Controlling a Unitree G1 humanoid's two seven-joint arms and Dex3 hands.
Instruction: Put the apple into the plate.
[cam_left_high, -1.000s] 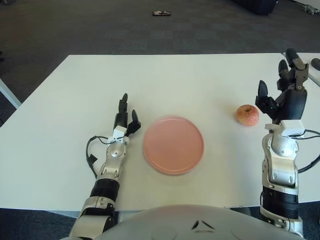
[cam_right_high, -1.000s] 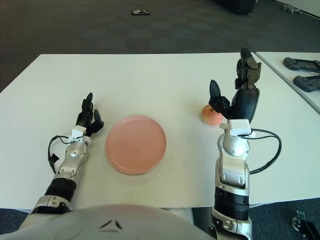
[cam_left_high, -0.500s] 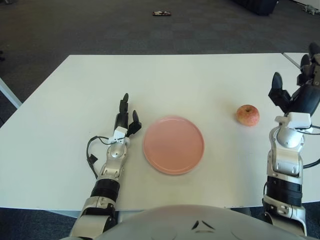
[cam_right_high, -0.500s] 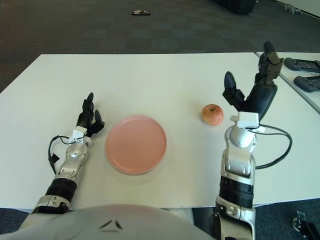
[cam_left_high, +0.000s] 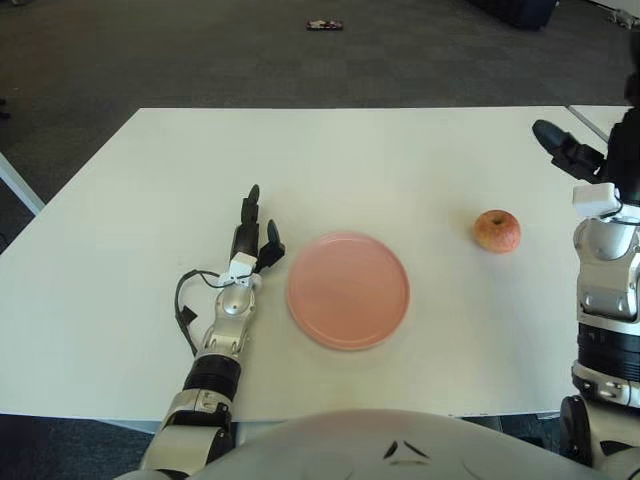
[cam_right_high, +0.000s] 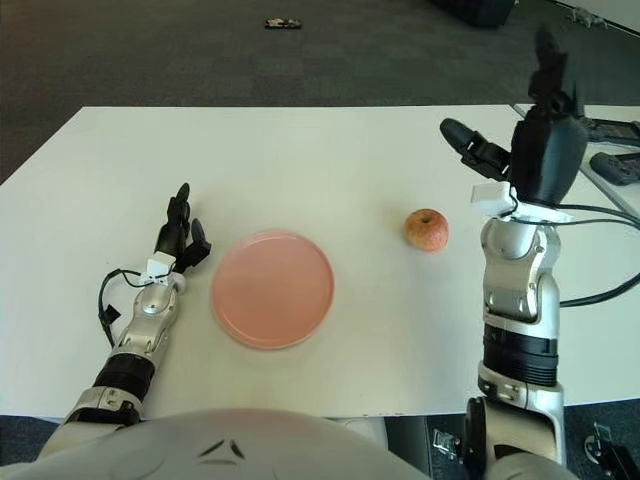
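Observation:
A red-yellow apple (cam_left_high: 496, 230) stands on the white table (cam_left_high: 330, 160), right of the pink plate (cam_left_high: 347, 290) and apart from it. My right hand (cam_right_high: 515, 120) is raised to the right of the apple, fingers spread, holding nothing; a clear gap separates it from the fruit. My left hand (cam_left_high: 251, 232) shows just left of the plate with its fingers extended and nothing in them.
Black controllers (cam_right_high: 610, 160) lie on a neighbouring table at the far right. A small dark object (cam_left_high: 323, 25) lies on the carpet beyond the table. A black cable (cam_left_high: 186, 305) loops beside my left forearm.
My right hand has drawn away from the apple, moving right and upward; the apple stays where it was. The left hand has not moved.

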